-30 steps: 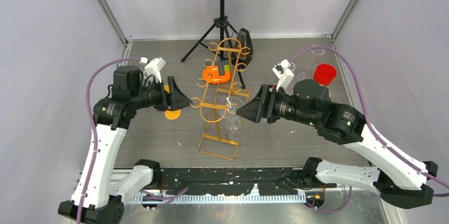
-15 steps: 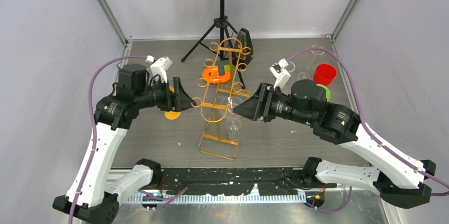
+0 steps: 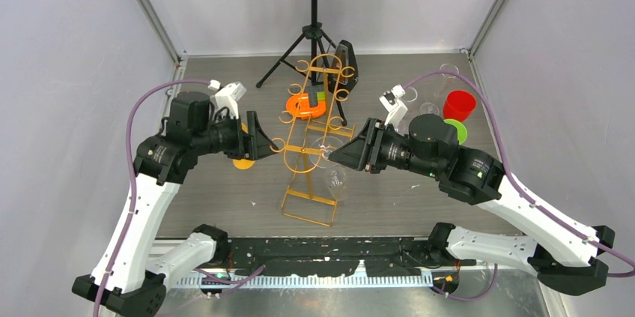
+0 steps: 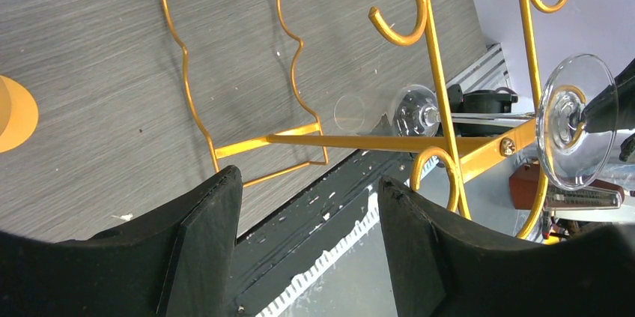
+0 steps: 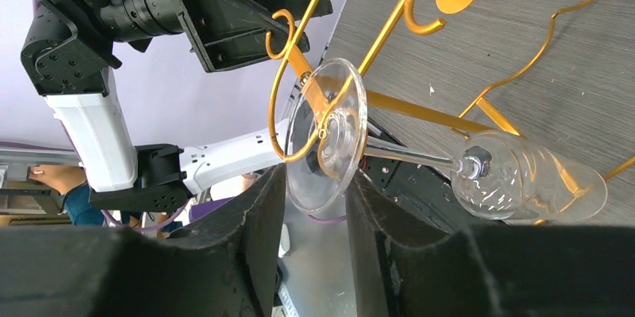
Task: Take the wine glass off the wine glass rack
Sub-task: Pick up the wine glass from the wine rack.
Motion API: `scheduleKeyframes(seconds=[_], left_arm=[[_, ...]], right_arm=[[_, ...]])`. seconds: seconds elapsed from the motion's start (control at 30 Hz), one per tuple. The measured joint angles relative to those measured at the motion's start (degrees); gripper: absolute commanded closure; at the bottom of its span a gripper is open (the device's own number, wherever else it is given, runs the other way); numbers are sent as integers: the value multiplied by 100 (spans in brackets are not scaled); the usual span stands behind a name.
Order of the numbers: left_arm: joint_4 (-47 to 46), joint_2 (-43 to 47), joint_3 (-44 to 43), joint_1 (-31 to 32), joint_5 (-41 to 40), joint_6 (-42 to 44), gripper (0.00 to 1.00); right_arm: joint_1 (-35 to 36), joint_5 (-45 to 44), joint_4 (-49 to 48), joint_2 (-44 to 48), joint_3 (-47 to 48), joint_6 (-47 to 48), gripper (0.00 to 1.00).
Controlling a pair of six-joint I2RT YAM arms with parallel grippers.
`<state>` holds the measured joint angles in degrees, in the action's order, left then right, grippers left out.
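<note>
Wine glass (image 5: 327,107) foot, hooked at the rack's (image 4: 359,140) 3 o'clock, sits inside the right gripper (image 5: 316,182), grip uncertain; left gripper (image 4: 308,182) gapes empty. Yanking could topple the rack.

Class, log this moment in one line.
stage: grasp approach | left gripper: open beside wine glass rack | right gripper: flanking foot of wine glass | glass: hung on rack

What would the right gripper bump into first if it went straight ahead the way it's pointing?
The wine glass. Its round foot, hanging on a hook of the wine glass rack, sits right between the fingers of the right gripper. Whether they touch it yet, I can't tell.
</note>
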<state>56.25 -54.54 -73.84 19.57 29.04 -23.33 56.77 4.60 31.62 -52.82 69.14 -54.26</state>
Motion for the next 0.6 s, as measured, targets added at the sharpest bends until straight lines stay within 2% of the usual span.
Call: scheduleKeyframes(seconds=[0.4, 0.6], left_arm=[[15, 0, 0, 131, -151, -28, 35], [15, 0, 0, 188, -238, -28, 35]], right_arm=[[-2, -50, -33, 48, -70, -17, 68], [-2, -87, -31, 48, -74, -17, 69]])
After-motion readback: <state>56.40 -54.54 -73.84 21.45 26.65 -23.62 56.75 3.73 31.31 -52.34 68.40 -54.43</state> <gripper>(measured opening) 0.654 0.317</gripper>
